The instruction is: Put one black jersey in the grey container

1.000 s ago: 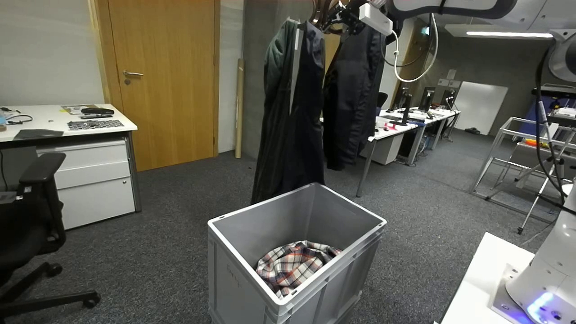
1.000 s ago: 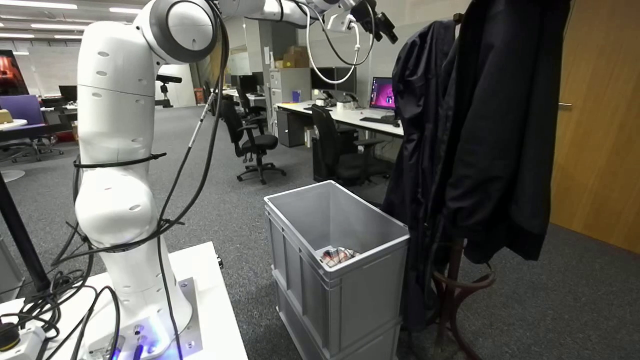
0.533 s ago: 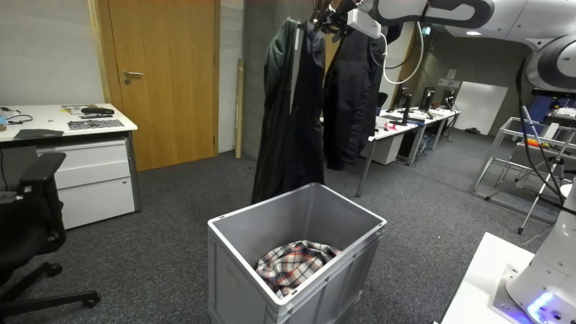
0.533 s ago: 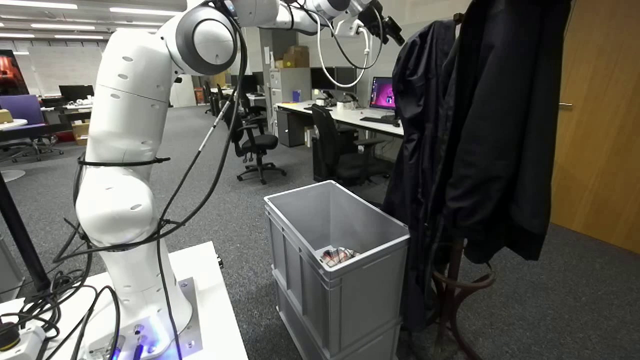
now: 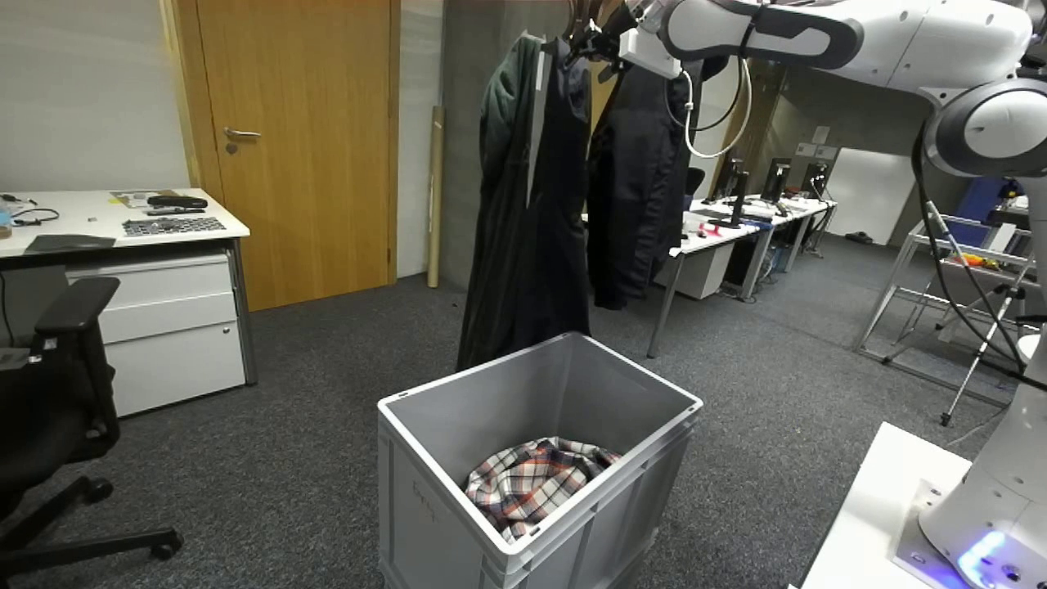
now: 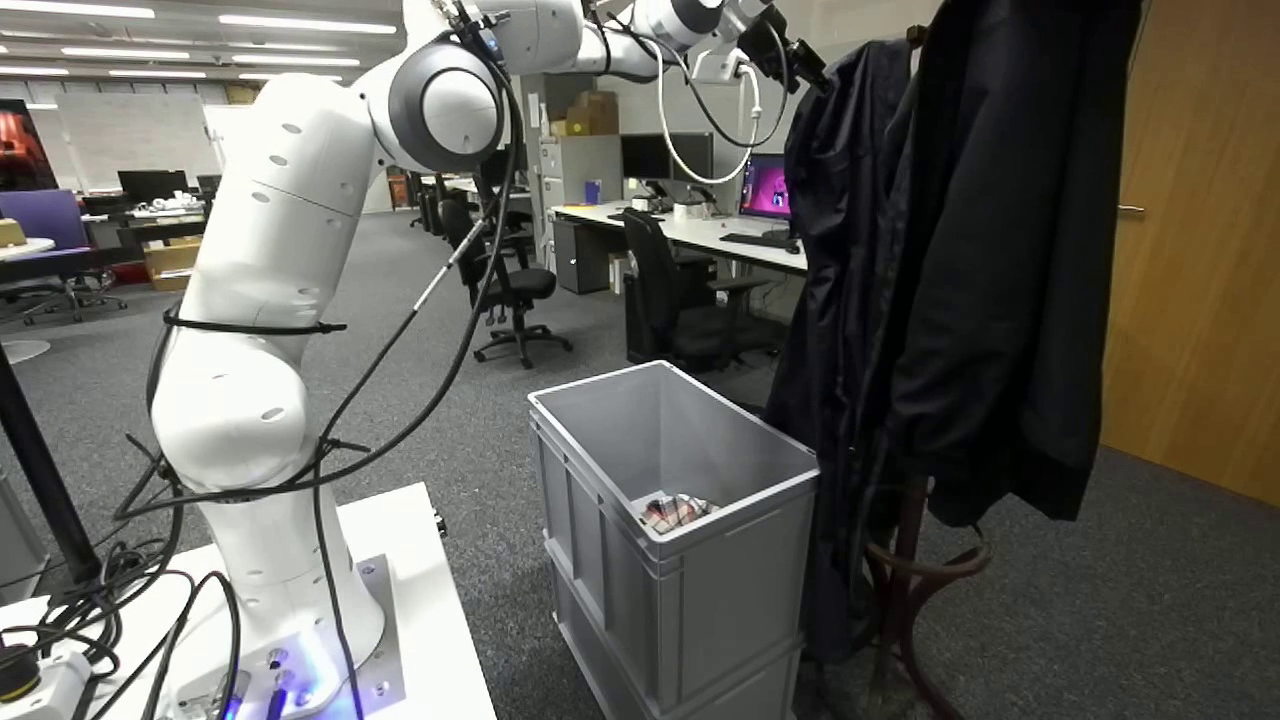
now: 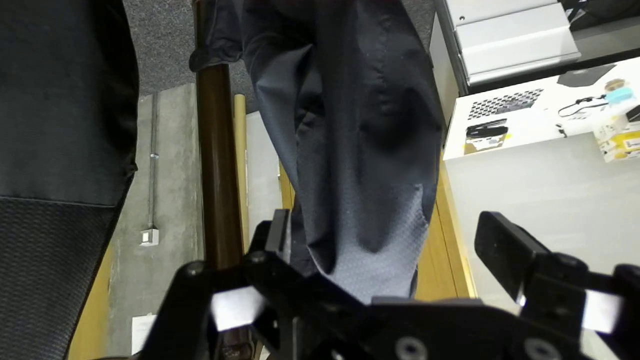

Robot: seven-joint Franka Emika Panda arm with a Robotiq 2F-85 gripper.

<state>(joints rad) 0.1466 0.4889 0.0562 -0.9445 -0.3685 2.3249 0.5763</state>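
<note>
My tool (image 7: pixel 385 230) was wide, with its two fingers (image 7: pixel 502 247) far apart, up high by the brown coat stand (image 7: pixel 218 160). The black jersey (image 5: pixel 559 254) hung down there, long and limp — it was outside the grey container (image 5: pixel 435 536), near its edge. In the wrist view, cloth of the black jersey showed in between my two fingers, but I could not tell if a finger touched it. A grey-green coat (image 5: pixel 501 106) hung close to the black jersey on one side, and a shorter black jacket (image 5: pixel 646 172) hung on its other side. In both exterior views, a rumpled checked cloth (image 5: pixel 540 483) lay inside the grey container, with white, red and dark squares on it. My white arm (image 6: pixel 258 220) stood up from a white counter (image 6: pixel 432 600), bent at the top, and stretched across toward the brown coat stand — it went higher than the grey container. A blue light (image 5: pixel 981 552) glowed low down, at the foot of my arm.
</note>
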